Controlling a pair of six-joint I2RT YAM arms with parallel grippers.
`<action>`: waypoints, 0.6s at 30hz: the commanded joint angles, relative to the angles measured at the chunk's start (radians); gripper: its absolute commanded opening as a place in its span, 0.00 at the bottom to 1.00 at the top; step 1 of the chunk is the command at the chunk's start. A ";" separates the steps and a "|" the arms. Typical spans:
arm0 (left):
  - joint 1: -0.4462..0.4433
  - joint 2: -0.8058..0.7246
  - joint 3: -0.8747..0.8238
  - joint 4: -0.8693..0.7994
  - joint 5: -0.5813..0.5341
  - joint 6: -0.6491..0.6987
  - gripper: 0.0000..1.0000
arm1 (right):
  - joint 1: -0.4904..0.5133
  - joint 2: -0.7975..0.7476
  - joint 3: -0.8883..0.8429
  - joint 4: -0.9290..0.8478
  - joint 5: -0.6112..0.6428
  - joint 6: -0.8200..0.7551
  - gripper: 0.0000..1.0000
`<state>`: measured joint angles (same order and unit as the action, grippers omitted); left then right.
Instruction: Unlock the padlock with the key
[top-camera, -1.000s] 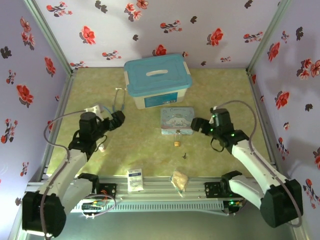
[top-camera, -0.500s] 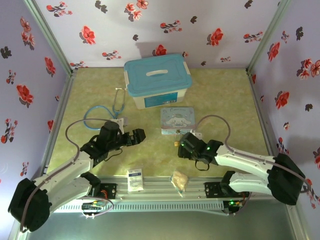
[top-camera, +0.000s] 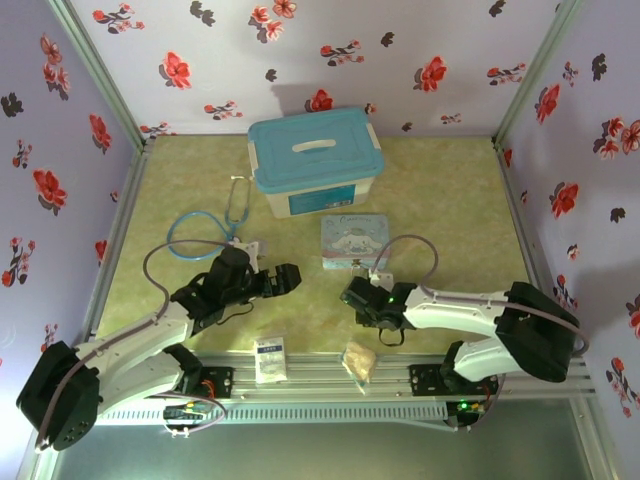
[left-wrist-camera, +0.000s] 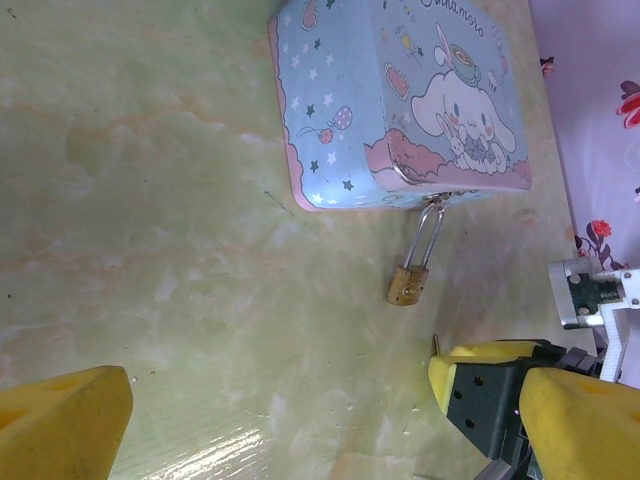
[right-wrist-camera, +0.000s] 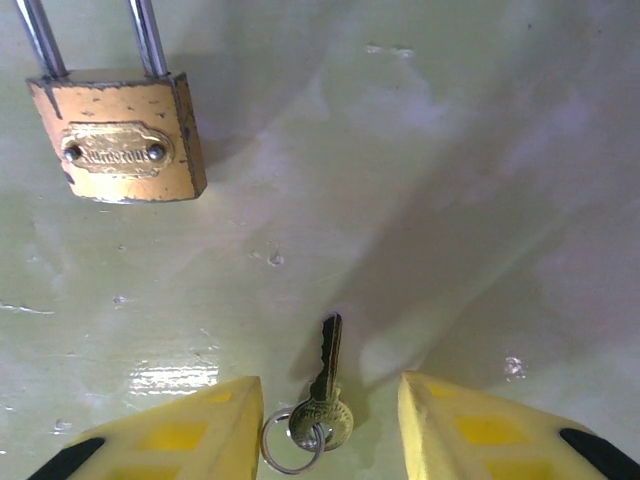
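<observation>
Right gripper (right-wrist-camera: 328, 425) sits at bottom centre of the frame, jaws released and apart, the key (right-wrist-camera: 327, 365) lying between them; the padlock (right-wrist-camera: 118, 140) lies upper left.

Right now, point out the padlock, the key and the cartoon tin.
padlock (right-wrist-camera: 120, 150), right wrist view, on the nameplate of its brass body.
key (right-wrist-camera: 325, 375), right wrist view, on the shank just above the head.
cartoon tin (left-wrist-camera: 400, 100), left wrist view, on the printed lid.
</observation>
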<state>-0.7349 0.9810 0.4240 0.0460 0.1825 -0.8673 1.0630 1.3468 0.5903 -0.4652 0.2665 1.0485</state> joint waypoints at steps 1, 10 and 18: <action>-0.012 0.001 -0.003 0.035 -0.022 -0.013 1.00 | 0.030 0.015 0.033 -0.034 0.036 0.027 0.39; -0.018 -0.007 -0.022 0.055 -0.033 -0.027 1.00 | 0.069 -0.009 0.017 -0.115 0.049 0.048 0.42; -0.024 -0.009 -0.025 0.068 -0.036 -0.038 1.00 | 0.069 -0.106 -0.009 -0.096 0.080 0.060 0.43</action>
<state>-0.7490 0.9817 0.4030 0.0887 0.1600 -0.8921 1.1259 1.2793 0.5934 -0.5739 0.3080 1.0840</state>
